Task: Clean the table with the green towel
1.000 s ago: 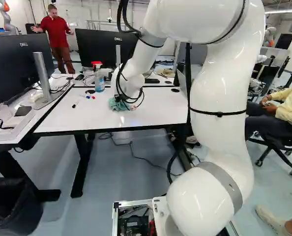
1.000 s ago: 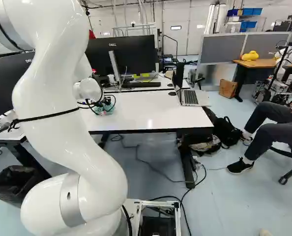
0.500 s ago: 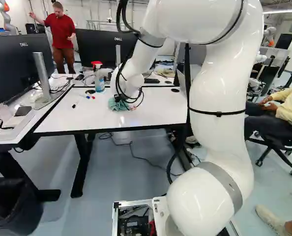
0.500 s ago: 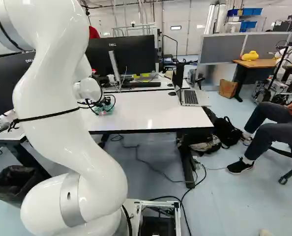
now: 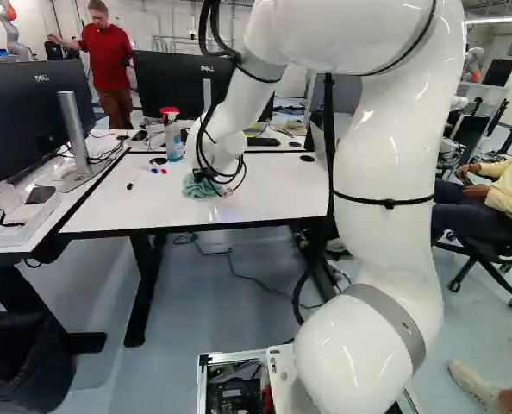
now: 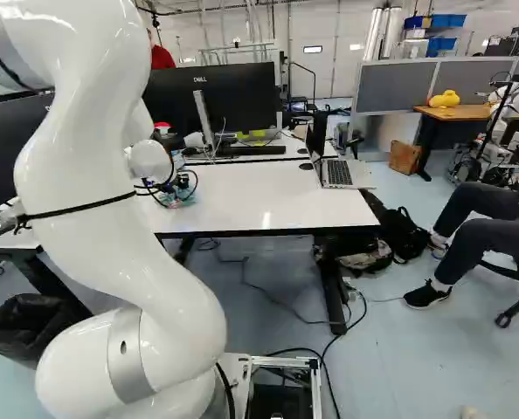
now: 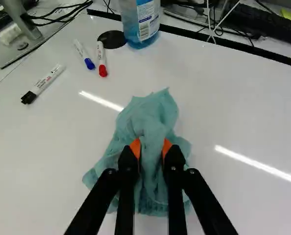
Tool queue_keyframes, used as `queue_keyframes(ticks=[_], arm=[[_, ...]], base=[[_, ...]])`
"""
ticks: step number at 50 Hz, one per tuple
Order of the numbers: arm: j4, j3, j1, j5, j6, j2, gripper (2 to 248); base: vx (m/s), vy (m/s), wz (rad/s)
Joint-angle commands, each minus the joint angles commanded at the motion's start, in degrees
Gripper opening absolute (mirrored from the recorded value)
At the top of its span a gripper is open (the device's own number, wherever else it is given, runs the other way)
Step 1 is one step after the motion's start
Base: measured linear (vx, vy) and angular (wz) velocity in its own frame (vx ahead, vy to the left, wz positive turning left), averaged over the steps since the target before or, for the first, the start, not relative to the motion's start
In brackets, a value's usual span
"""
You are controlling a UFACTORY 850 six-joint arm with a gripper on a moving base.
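Green towel point(image 7: 153, 117) bunched between the gripper's point(image 5: 206, 174) fingers, pinched from both sides, arm point(image 5: 385, 181) reaching down to the white table point(image 5: 273, 194)

fingers point(image 7: 128, 164) pinch the green towel point(image 7: 150, 117); three markers point(image 7: 48, 81) lie apart from it.

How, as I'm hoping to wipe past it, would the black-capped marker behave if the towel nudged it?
Likely to roll: the black-capped marker is slim, seems round and lies on its side on the flat, glossy table. Probably light, being so slim. Its straight barrel suggests it won't bend.
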State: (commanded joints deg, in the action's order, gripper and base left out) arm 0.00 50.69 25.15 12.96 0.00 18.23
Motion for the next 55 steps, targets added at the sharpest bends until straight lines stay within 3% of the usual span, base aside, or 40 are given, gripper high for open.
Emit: queue_keyframes(ticks=[12, 29, 55], arm=[[0.00, -3.21, -0.02, 0.00, 0.00, -2.64, 65], [0.00, -5.62, -2.61, 0.00, 0.00, -4.66, 65], [0.00, -1.50, -6.28, 0.00, 0.00, -1.21, 65]], base=[[0.000, 0.000, 0.000], [0.000, 0.000, 0.000], [0.000, 0.000, 0.000]])
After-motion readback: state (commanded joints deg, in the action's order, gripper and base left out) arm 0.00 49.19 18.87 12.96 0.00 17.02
